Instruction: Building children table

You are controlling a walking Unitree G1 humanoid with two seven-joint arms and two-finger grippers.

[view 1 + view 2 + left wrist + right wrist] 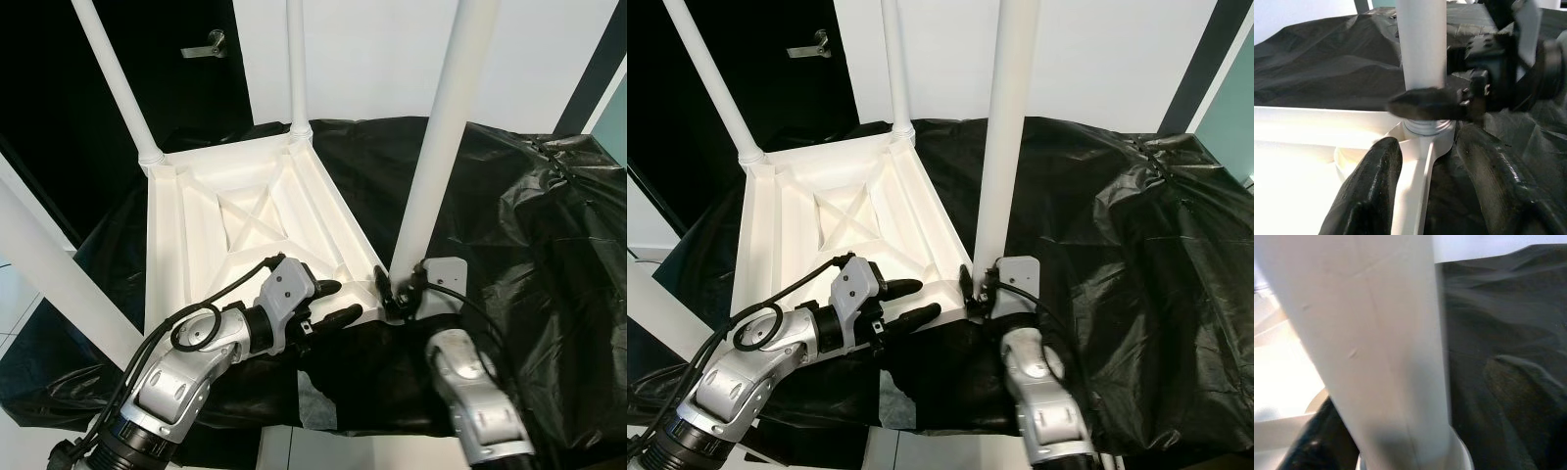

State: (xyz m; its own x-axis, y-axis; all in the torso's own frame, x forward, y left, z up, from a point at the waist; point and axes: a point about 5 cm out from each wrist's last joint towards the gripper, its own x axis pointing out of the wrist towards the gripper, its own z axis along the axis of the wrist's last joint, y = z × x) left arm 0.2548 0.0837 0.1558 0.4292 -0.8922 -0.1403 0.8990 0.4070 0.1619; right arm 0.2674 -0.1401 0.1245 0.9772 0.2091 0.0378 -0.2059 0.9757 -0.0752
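A white children's table (245, 211) lies upside down on a black plastic sheet (534, 225), legs pointing up. My right gripper (397, 291) is open around the base of the near right leg (443, 127), just above its socket at the table's corner. In the left wrist view one of its black fingers (1425, 105) crosses the leg (1422, 44). The right wrist view shows the same leg (1376, 333) up close. My left gripper (341, 302) is open by that corner, its two fingers (1369, 191) on either side of the table's rim.
Three more white legs stand up: back left (113, 78), back middle (297, 64) and near left (54, 269). A black door with a metal handle (206, 44) and a white wall (372, 49) are behind. The sheet drapes rumpled to the right.
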